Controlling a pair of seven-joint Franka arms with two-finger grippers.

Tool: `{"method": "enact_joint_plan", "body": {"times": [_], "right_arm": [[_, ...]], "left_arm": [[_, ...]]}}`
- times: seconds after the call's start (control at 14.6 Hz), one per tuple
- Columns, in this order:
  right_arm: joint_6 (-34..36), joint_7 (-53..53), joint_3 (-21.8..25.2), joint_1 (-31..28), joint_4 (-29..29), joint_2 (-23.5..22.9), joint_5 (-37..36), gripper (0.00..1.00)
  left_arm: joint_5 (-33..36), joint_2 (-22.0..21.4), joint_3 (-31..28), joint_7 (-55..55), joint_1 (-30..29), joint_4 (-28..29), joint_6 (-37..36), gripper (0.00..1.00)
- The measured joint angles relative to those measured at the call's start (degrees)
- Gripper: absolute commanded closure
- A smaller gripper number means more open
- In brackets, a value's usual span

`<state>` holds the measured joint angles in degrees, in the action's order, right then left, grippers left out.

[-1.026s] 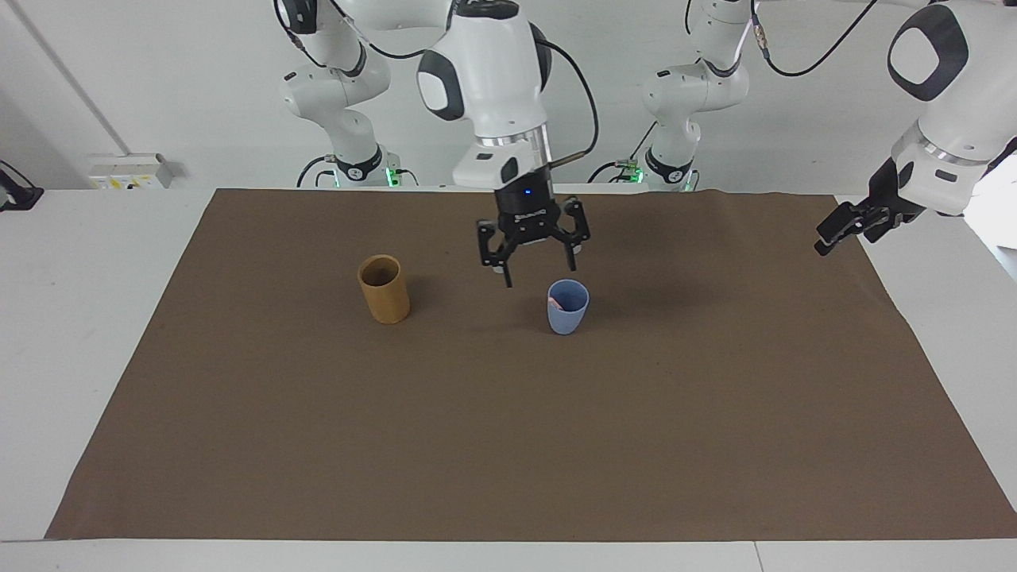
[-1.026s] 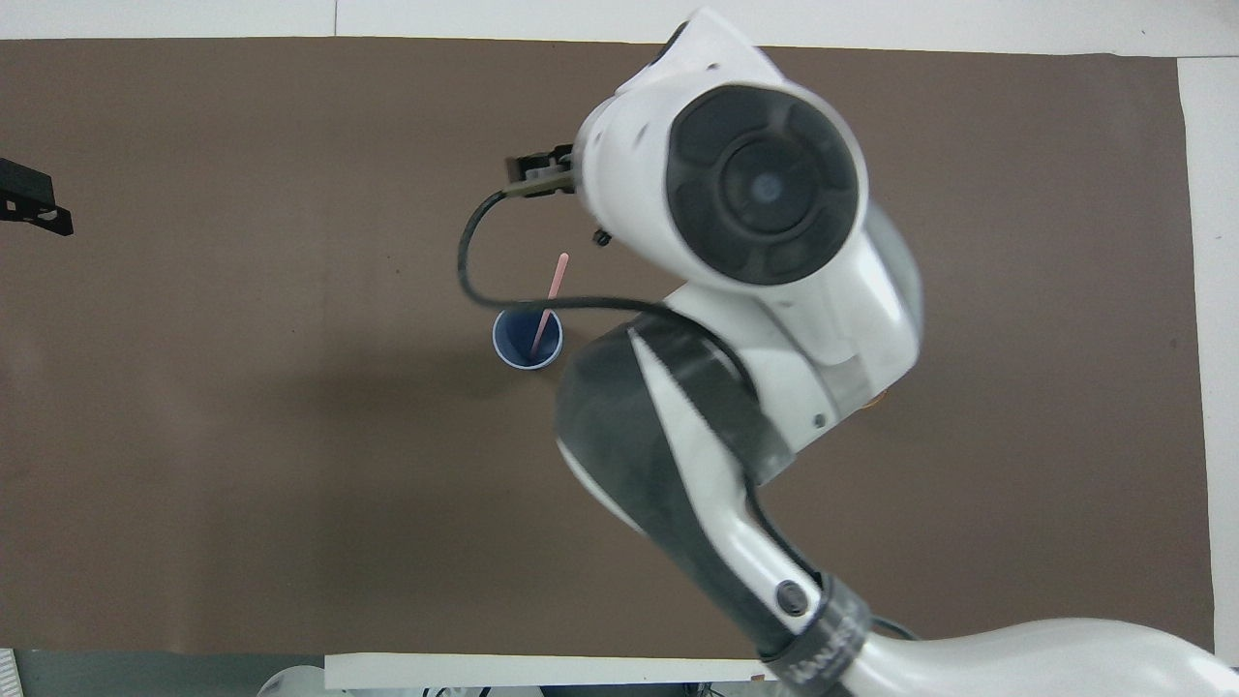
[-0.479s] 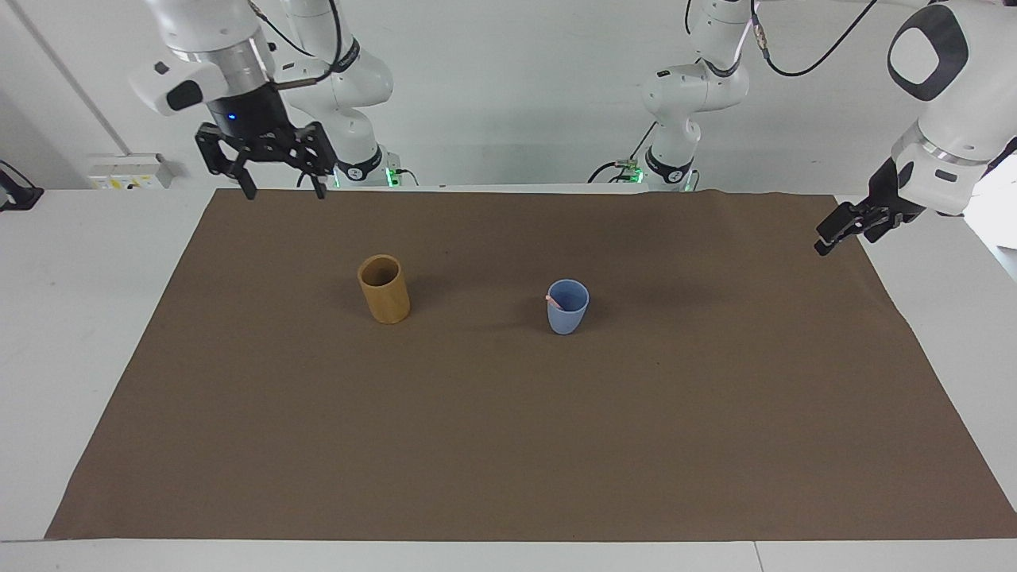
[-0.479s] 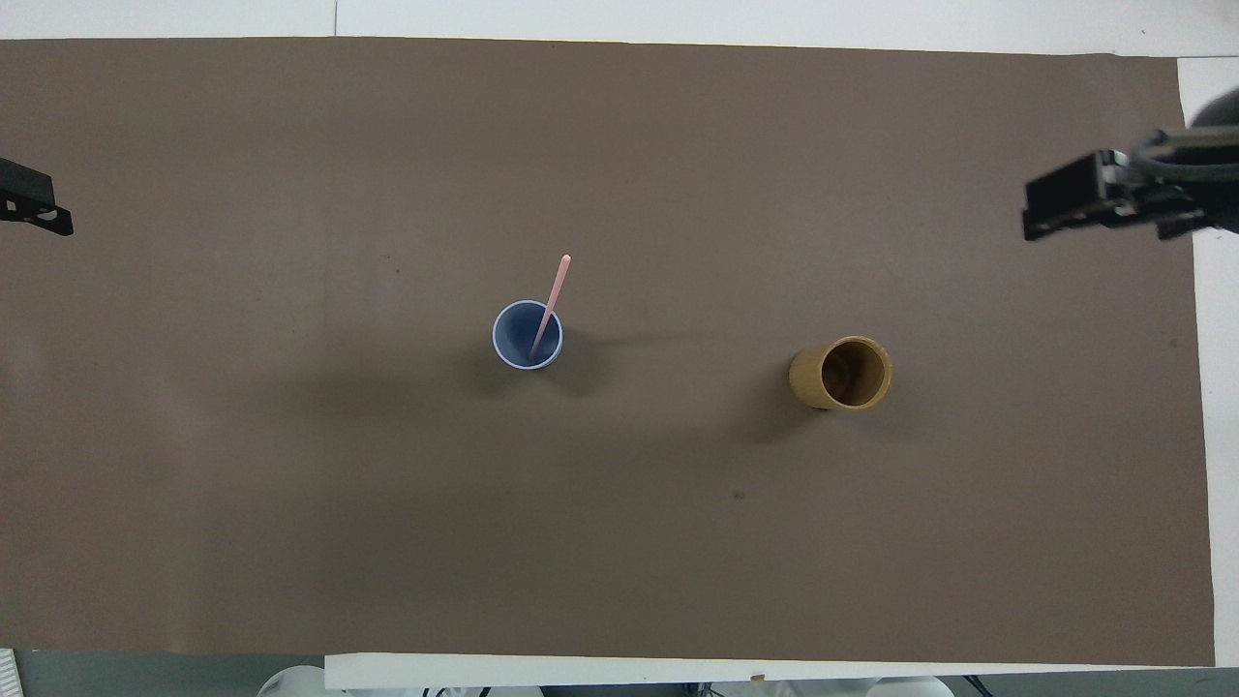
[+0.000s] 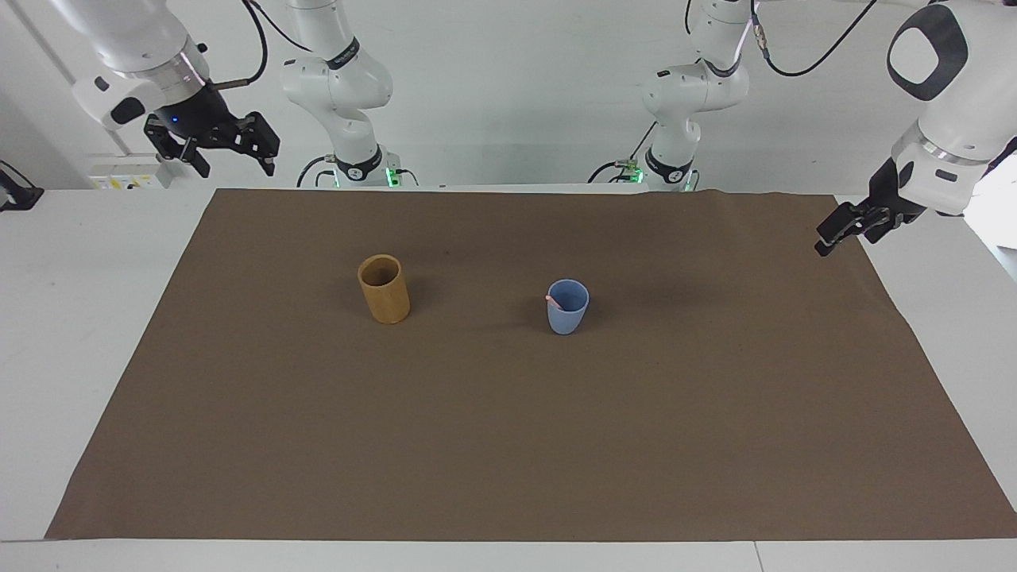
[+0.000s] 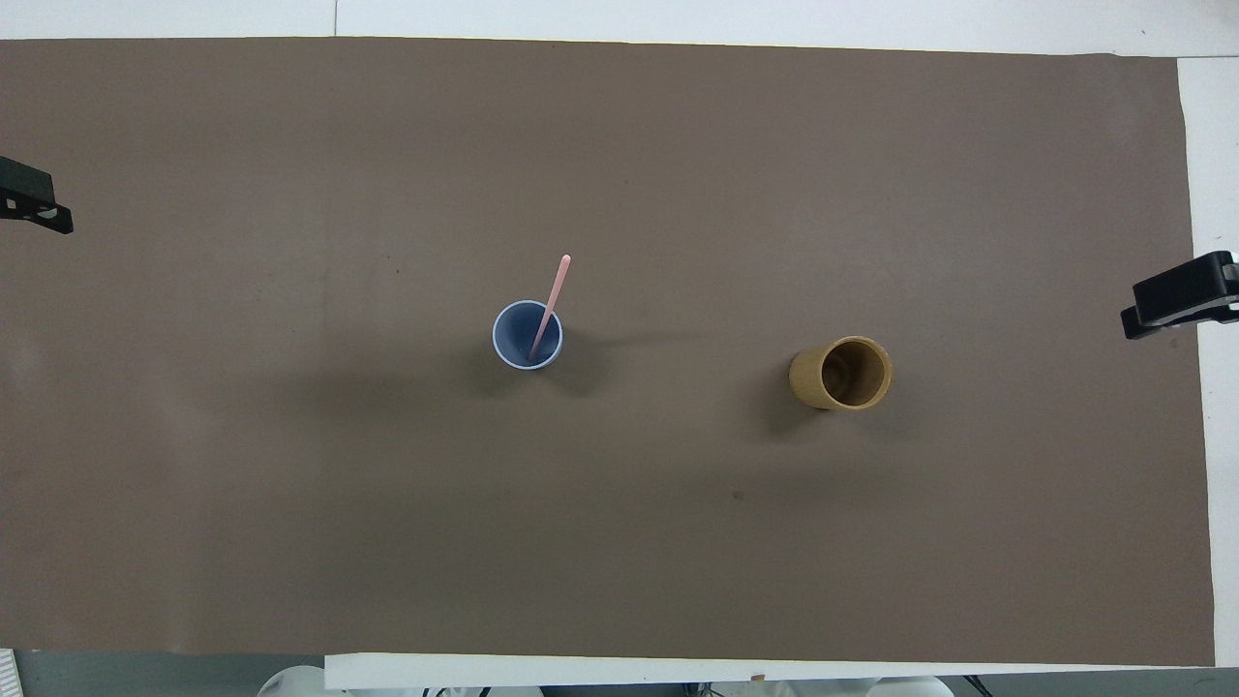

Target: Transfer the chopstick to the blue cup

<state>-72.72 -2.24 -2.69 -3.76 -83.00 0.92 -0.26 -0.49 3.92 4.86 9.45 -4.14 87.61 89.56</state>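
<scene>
From the facing view, the blue cup [image 5: 567,307] stands upright near the middle of the brown mat [image 5: 508,445] on the surface, the chopstick [image 5: 554,301] leaning inside it with its pink tip at the rim, and the tan cup [image 5: 384,288] stands beside it toward the right arm's end; the right pincer [image 5: 230,156] hangs spread and empty above the mat's corner at that end, while the left pincer [image 5: 844,230] waits over the mat's edge at the left arm's end, also spread and empty. From overhead, the chopstick [image 6: 549,305] slants out of the blue cup [image 6: 506,344] away from the robots, the tan cup [image 6: 840,374] stands well apart, and only the tips of the left pincer [image 6: 35,197] and right pincer [image 6: 1179,296] show at the mat's two ends.
</scene>
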Motion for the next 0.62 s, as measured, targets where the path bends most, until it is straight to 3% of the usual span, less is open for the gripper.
{"method": "enact_joint_plan", "body": {"times": [0.62], "right_arm": [[-0.48, 0.0, 1.08, -0.3, -0.07, 0.17, -1.31, 0.0]], "left_arm": [[0.0, -0.03, 1.5, -14.58, 0.9, 0.0, -0.44, 0.0]]}}
